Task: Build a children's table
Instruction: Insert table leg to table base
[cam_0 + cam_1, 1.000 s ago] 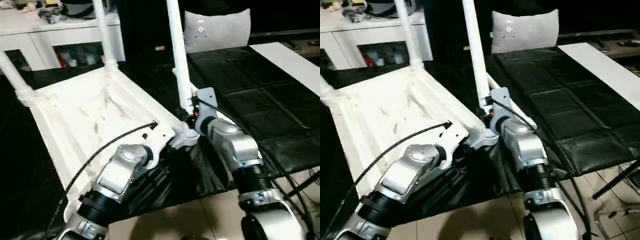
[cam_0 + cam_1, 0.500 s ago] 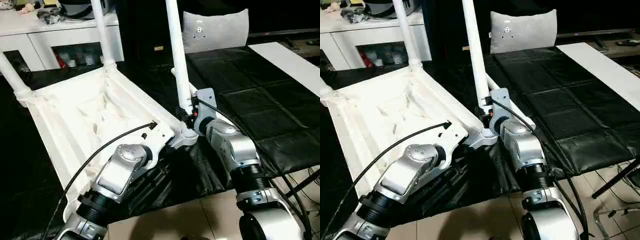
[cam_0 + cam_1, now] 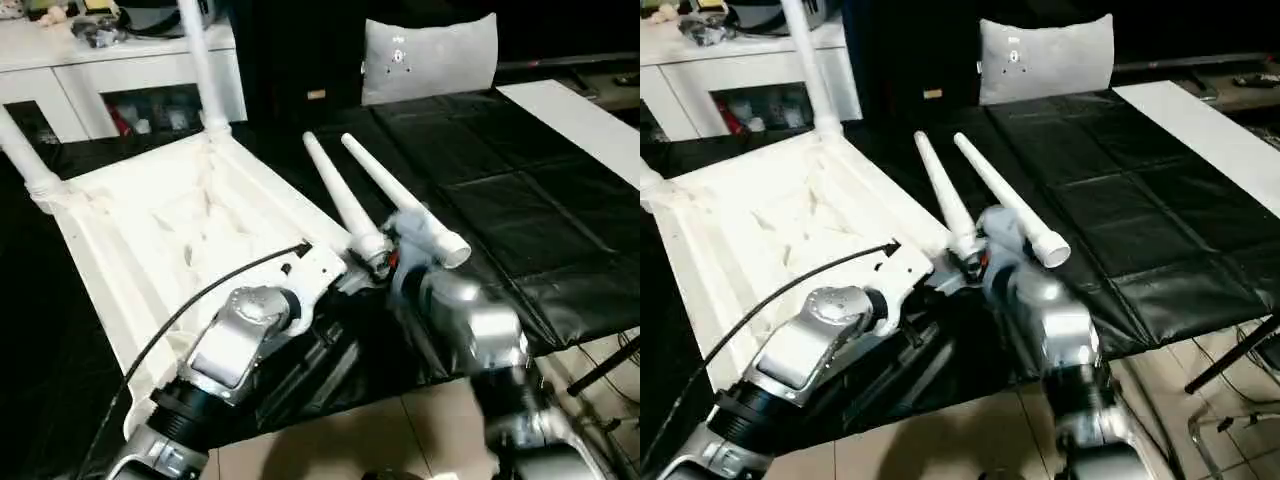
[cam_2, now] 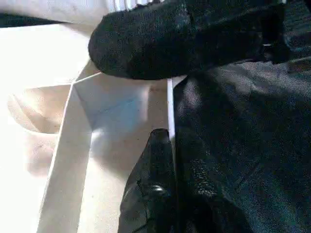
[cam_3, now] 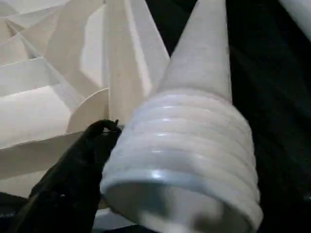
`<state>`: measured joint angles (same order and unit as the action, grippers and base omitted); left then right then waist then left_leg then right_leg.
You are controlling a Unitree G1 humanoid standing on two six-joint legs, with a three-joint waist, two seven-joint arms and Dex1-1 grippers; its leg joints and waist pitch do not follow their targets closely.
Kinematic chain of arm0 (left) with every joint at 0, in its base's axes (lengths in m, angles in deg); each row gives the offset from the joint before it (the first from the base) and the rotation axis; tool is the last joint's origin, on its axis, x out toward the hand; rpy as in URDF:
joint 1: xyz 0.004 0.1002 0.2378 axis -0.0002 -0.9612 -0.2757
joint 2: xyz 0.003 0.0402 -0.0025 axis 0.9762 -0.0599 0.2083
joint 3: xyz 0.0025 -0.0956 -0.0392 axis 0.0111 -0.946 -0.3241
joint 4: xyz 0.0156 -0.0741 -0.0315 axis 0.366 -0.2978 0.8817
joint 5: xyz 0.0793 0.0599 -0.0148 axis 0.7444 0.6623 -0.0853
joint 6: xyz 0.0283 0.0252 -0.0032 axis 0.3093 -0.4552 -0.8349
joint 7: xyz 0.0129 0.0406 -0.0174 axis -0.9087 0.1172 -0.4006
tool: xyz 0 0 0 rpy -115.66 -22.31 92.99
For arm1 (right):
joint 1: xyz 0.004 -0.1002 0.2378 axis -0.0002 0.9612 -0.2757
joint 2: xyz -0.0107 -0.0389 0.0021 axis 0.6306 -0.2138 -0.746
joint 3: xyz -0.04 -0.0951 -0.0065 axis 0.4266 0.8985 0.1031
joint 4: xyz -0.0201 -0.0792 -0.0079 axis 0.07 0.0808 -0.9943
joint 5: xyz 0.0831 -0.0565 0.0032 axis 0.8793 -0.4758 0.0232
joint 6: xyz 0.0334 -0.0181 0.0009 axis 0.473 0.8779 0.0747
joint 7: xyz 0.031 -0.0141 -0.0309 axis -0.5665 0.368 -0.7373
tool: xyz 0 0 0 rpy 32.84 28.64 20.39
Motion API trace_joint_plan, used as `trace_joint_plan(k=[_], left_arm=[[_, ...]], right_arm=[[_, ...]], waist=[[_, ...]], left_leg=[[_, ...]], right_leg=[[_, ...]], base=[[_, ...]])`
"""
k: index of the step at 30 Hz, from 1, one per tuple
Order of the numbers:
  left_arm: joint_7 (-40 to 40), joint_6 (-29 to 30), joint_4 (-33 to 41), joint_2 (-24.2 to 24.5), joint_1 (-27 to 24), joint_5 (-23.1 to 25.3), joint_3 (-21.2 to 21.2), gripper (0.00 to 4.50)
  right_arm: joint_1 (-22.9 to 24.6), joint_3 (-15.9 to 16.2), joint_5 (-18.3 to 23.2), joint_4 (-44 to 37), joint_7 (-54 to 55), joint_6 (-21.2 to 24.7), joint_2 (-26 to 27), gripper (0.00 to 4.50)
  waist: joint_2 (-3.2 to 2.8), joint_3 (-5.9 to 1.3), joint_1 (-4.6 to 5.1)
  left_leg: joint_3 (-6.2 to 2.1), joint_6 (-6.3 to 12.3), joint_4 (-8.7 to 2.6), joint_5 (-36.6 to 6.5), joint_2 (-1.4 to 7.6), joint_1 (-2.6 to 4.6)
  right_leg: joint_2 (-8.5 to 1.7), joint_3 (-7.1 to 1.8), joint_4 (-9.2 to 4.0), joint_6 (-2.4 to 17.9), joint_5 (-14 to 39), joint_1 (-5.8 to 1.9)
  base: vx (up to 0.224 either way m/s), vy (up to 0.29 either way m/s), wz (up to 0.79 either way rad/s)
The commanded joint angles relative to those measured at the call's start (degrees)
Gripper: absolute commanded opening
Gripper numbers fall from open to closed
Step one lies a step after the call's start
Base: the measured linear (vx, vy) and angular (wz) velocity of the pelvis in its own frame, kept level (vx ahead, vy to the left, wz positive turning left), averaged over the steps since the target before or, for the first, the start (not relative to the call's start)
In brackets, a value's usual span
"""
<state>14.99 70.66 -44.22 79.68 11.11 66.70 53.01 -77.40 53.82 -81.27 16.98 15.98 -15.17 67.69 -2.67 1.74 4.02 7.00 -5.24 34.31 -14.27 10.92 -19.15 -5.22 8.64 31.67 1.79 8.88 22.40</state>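
Observation:
The children's table top [image 3: 150, 230] lies upside down on the black mat, ribbed side up. Two white legs stand in its far corners, one [image 3: 205, 70] at the back and one [image 3: 22, 150] at the left. My left gripper [image 3: 335, 275] is shut on the top's near right rim [image 4: 121, 111]. A third leg [image 3: 338, 190] leans back from that corner, its threaded end [image 5: 194, 126] right at my open right gripper [image 3: 383, 262], one black finger [image 5: 73, 179] beside it. Another leg [image 3: 400, 200] lies on the mat just right of it.
A white cabinet [image 3: 120, 60] stands behind the table top and a grey cushion [image 3: 430, 55] leans at the back. The black mat [image 3: 520, 200] stretches to the right, with a white board [image 3: 590, 120] along its far right. Tiled floor [image 3: 350, 440] shows at the near edge.
The leg that stood upright at the near right corner has tipped backwards and now leans low. My right gripper has opened and its arm has shifted. The left gripper has kept its hold.

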Motion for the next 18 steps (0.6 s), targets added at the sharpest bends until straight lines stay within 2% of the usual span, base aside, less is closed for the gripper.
trace_joint_plan(k=[1,4,8,12,18], left_arm=[[2.7,-0.9,-1.1,1.6,1.4,1.5,-1.6,0.00],[2.7,-1.1,-1.1,1.9,1.2,1.4,-1.5,0.00],[1.8,-2.5,-1.3,3.0,1.0,1.7,-0.6,0.00],[1.2,-3.4,-1.5,3.8,0.7,1.9,-0.2,0.00],[1.2,-3.4,-1.5,4.1,0.8,1.8,-0.3,0.00]], right_arm=[[1.9,0.3,-0.4,0.3,-0.2,0.8,-0.5,4.21],[2.3,0.4,-0.5,0.2,-0.2,0.8,-0.8,4.46],[2.0,0.4,-1.4,0.7,0.8,0.4,-1.2,4.46],[1.8,0.2,-1.2,1.1,0.9,0.3,-1.4,4.46],[1.9,-0.9,-0.5,1.2,2.0,1.6,-1.4,3.86]], waist=[[0.39,-2.34,-0.36],[0.34,-2.32,-0.47],[0.42,-2.35,-0.49],[0.40,-2.53,-0.58],[0.41,-2.50,-0.81]], left_leg=[[0.33,4.25,-4.54,-8.0,1.55,-1.76],[0.33,4.20,-4.54,-8.2,1.56,-1.78],[0.30,4.21,-4.52,-7.8,1.54,-1.84],[0.39,4.60,-4.34,-6.1,1.52,-1.98],[0.52,4.50,-4.32,-6.3,1.54,-1.90]], right_leg=[[-3.59,-3.29,-3.82,7.8,20.3,-3.45],[-3.61,-3.31,-3.89,7.3,21.2,-3.38],[-3.61,-3.34,-3.81,7.2,20.9,-3.38],[-3.54,-3.46,-3.42,7.9,18.5,-3.39],[-3.52,-3.45,-3.48,7.8,19.3,-3.31]], base=[[0.000,0.000,0.00],[0.000,0.000,0.00],[0.000,0.000,0.00],[0.000,0.000,0.00],[0.000,0.000,0.00]])
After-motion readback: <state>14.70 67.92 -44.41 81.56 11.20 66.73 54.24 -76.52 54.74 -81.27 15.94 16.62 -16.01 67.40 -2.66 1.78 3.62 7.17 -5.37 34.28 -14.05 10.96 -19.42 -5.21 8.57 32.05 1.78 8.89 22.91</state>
